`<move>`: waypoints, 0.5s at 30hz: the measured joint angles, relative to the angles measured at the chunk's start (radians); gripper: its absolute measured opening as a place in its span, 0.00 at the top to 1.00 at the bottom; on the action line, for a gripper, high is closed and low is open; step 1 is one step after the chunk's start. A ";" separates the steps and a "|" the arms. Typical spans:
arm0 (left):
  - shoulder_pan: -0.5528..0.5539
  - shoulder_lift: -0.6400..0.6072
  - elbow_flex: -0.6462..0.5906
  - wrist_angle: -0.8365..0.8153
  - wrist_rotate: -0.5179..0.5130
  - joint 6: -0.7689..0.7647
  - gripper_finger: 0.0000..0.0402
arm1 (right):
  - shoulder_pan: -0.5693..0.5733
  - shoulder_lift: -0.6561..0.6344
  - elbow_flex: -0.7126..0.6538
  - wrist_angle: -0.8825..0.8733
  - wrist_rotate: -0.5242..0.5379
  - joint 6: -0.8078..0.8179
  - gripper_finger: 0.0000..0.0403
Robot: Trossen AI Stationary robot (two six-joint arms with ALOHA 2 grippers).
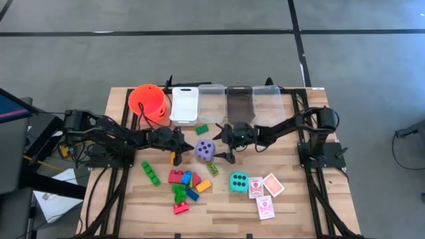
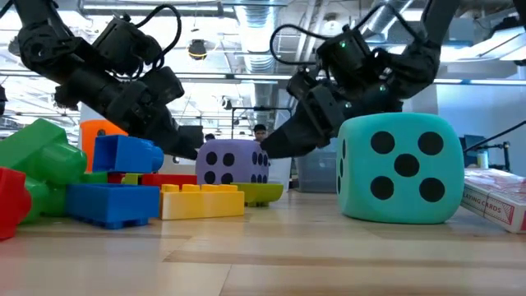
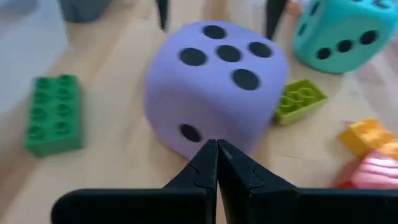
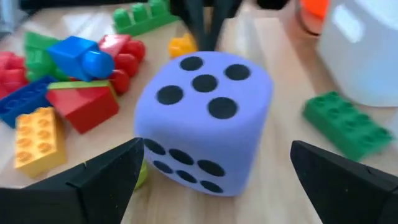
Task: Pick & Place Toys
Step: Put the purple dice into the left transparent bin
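A purple dotted die (image 1: 204, 149) rests on the wooden table between my two grippers. My left gripper (image 3: 216, 149) is shut, and its tips stand by the upper part of the die's left side face. My right gripper (image 4: 216, 145) comes from the table's right and is open, one finger on either side of the die, both clear of it. A teal die (image 1: 239, 182), red-and-white cards (image 1: 265, 192) and a heap of coloured bricks (image 1: 184, 186) lie nearer the front edge. My left gripper's shut fingertips (image 3: 211, 155) stand against the purple die's side face (image 3: 186, 132), high up on it, coming slanted downward from the table's left. I cannot tell whether they touch it.
An orange bucket (image 1: 147, 101), a white bin (image 1: 184, 104) and clear bins (image 1: 239, 99) line the far edge. A green brick (image 1: 201, 129) lies just beyond the die, a yellow-green one (image 1: 211, 167) just in front of it, and another green one (image 1: 151, 173) at front left.
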 joint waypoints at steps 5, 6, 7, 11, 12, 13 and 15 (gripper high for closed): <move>0.000 0.000 0.000 0.021 0.072 -0.018 1.00 | 0.027 -0.046 0.000 -0.049 0.115 -0.024 0.01; 0.000 0.000 0.000 0.032 0.073 -0.018 1.00 | 0.030 -0.053 0.000 -0.050 0.130 -0.024 0.01; -0.001 0.000 0.001 0.040 0.074 -0.018 1.00 | 0.030 -0.060 0.000 -0.052 0.142 -0.024 0.01; -0.006 0.000 0.021 0.027 0.114 -0.019 1.00 | 0.027 -0.081 0.000 -0.070 0.150 -0.013 0.01; -0.007 -0.001 0.025 0.017 0.115 -0.019 1.00 | 0.025 -0.085 0.000 -0.072 0.150 -0.004 0.01; -0.008 -0.001 0.025 0.007 0.115 -0.019 1.00 | 0.022 -0.091 0.000 -0.087 0.150 -0.001 0.01; -0.004 -0.001 0.024 -0.007 0.106 -0.019 1.00 | 0.019 -0.098 0.000 -0.108 0.154 0.001 0.01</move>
